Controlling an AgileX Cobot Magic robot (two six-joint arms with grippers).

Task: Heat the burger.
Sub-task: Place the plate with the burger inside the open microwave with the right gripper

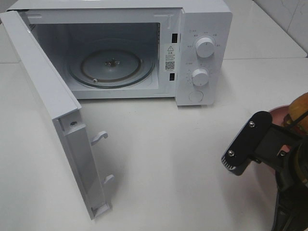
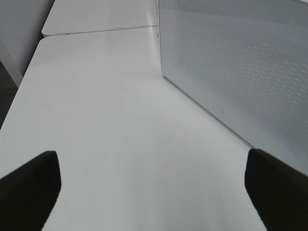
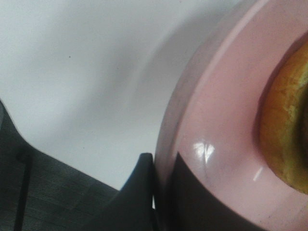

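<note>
The burger, with its golden-tan bun, sits on a pink plate at the right edge of the table. In the right wrist view the burger fills the side of the plate, and my right gripper is shut on the plate's rim, one finger on each side of it. My right arm hides part of the plate from above. The white microwave stands at the back with its door swung wide to the left. My left gripper is open above bare table beside the door.
A glass turntable lies inside the microwave cavity with nothing on it. Two knobs sit on the right-hand control panel. The door's latch hooks stick out towards the middle of the white table.
</note>
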